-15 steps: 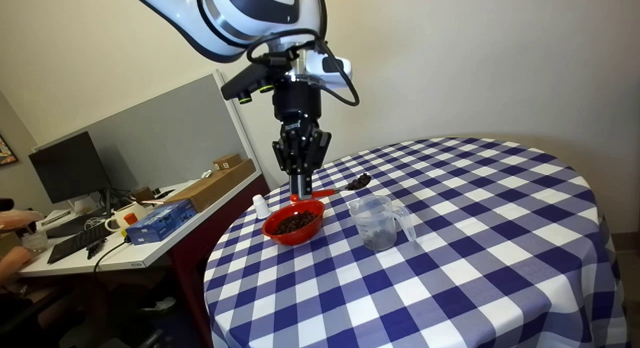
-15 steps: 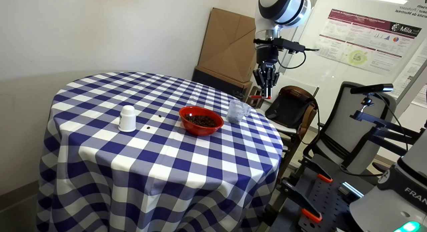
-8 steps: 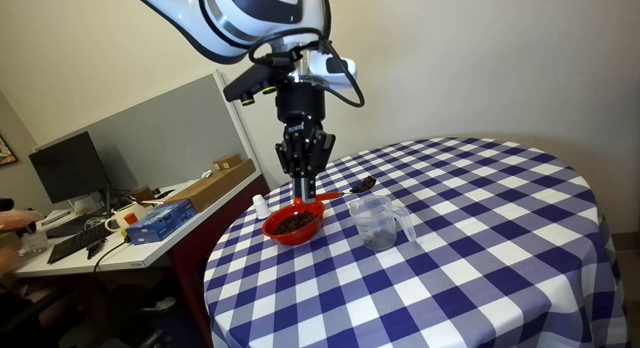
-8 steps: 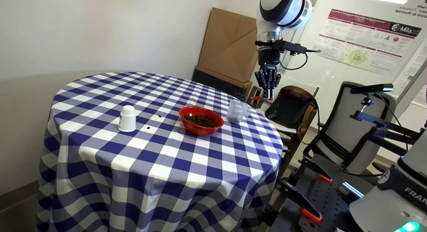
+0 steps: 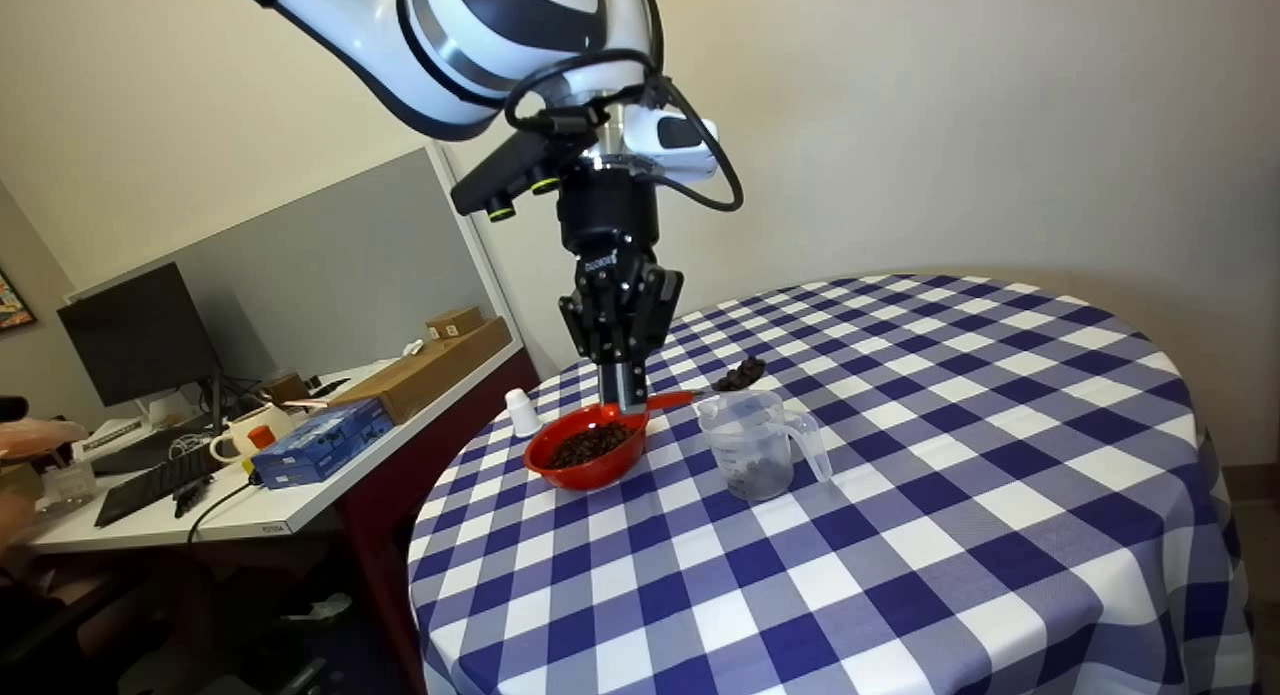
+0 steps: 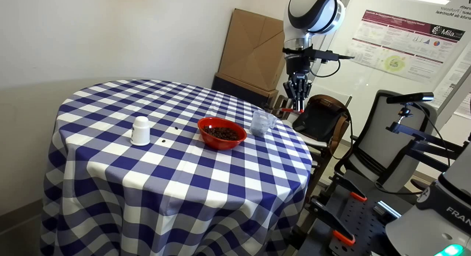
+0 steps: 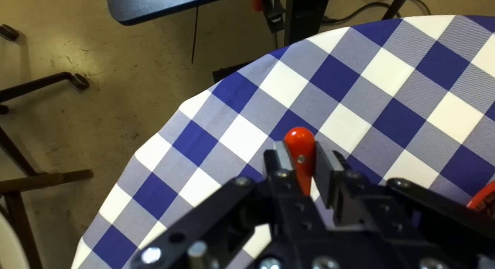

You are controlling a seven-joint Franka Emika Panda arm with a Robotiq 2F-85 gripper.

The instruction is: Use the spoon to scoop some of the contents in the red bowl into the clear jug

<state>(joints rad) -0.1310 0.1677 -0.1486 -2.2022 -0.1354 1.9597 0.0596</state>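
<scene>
Right up close in the wrist view, the gripper [image 7: 303,156] pinches the orange-red handle of the spoon [image 7: 301,145], whose rounded end sticks out between the fingers. Seen in an exterior view, the spoon is held up clear of the checked tablecloth [image 5: 900,575], its head loaded with a dark heap [image 5: 741,374] of loose stuff. That head shows just past the spout of the clear jug [image 5: 745,440]; whether it hangs over the jug's mouth cannot be told. The jug stands upright on the cloth, with something dark low inside. Beside it but apart, the red bowl [image 5: 605,473] sits level in both exterior views, with plenty of dark contents [image 5: 588,447] in it. Farther off stands a white container [image 6: 140,132], and between it and the bowl, in an exterior view, two dark specks [image 6: 163,141] lie on the cloth. Beyond, in an exterior view, a desk [image 5: 270,505] carries a monitor [image 5: 140,335] and a blue box [image 5: 322,442]. Farther still, in an exterior view, brown cardboard [image 6: 254,49] stands by the wall, and a poster [image 6: 401,46] hangs in the background.
</scene>
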